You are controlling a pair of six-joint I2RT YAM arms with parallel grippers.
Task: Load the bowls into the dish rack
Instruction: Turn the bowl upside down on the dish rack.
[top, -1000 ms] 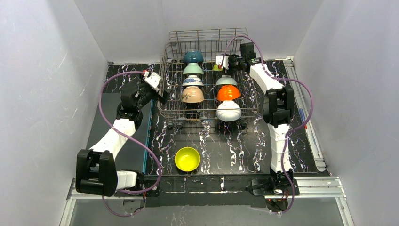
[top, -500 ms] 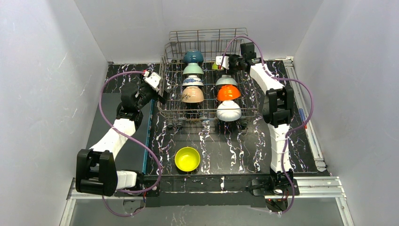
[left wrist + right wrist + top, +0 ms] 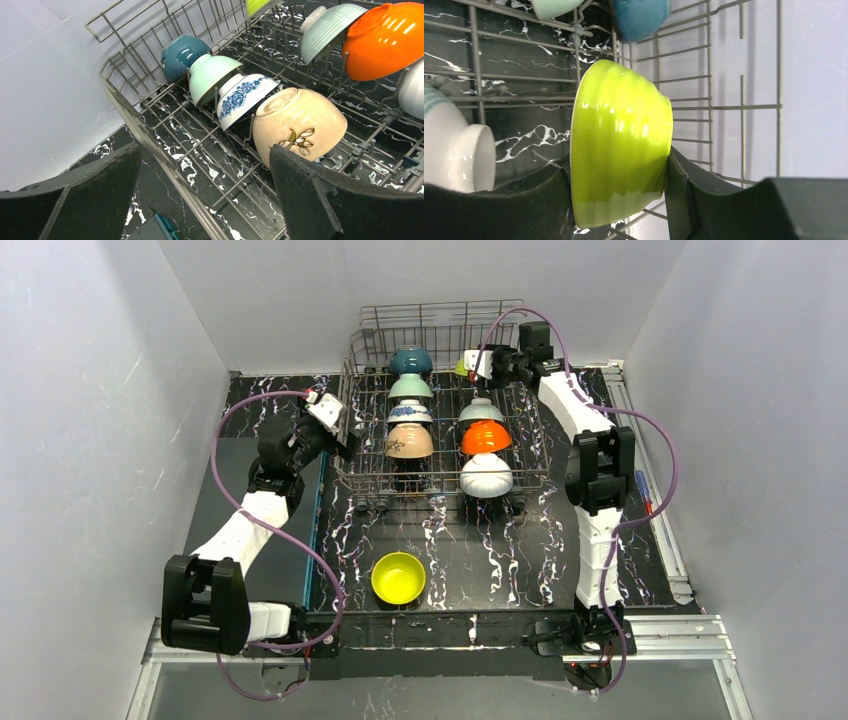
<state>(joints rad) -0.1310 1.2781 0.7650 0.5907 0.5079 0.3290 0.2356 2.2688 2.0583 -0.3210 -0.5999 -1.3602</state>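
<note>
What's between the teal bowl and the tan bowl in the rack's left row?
Two bowls: a mint bowl, then a blue-patterned white bowl, clearest in the left wrist view.

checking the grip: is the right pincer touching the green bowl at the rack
Touching. The right wrist view shows both fingers of the right pincer pressed against the green bowl, no gap.
</note>
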